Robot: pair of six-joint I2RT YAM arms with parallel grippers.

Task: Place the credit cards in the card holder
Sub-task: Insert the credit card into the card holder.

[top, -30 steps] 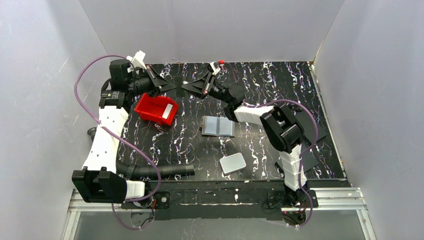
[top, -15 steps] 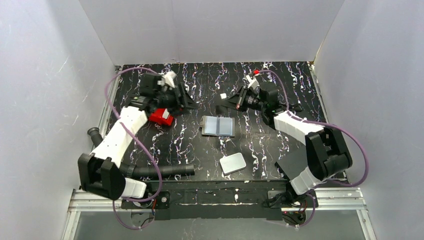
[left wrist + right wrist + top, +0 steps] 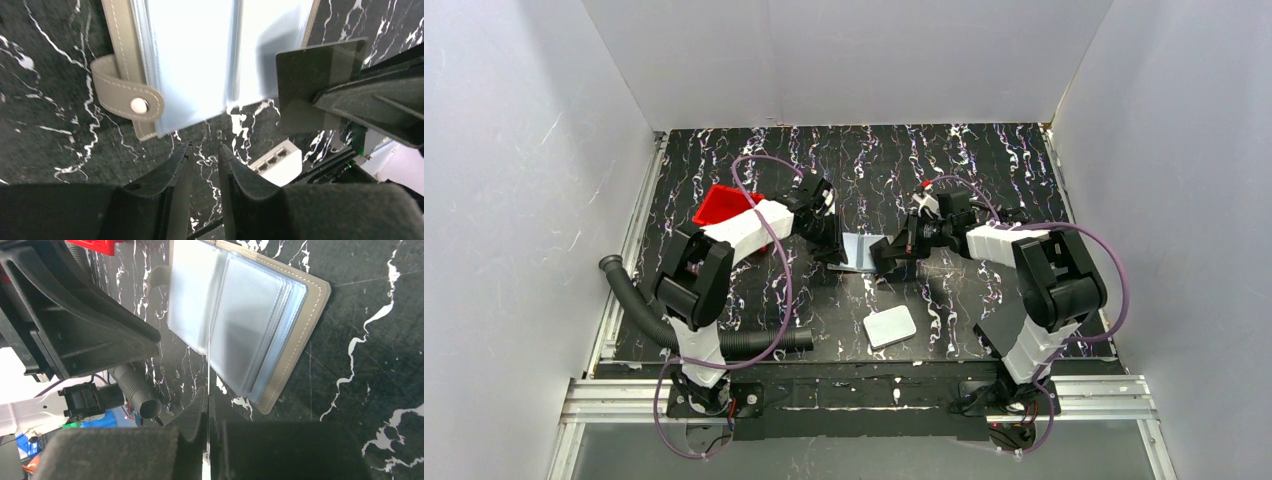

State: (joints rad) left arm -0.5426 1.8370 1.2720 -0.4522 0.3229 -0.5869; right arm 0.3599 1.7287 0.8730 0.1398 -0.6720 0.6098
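Grey-brown holder (image 3: 861, 252) lies open mid-counter (image 3: 984, 170), clear sleeves (image 3: 250, 325) facing up. Right fingers (image 3: 192, 420) are closed on a card (image 3: 207, 370), seen edge-on, its tip over the sleeves. Left fingers (image 3: 175, 175), slightly apart and empty, hover just off the strap (image 3: 127, 95), pinning nothing. If the card misses a sleeve mouth it may bend, slip, or shove the loose holder away. The arms are also close enough to collide.

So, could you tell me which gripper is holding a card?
The right gripper: its jaws pinch a thin credit card, seen edge-on; the left gripper has its jaws slightly apart, empty.
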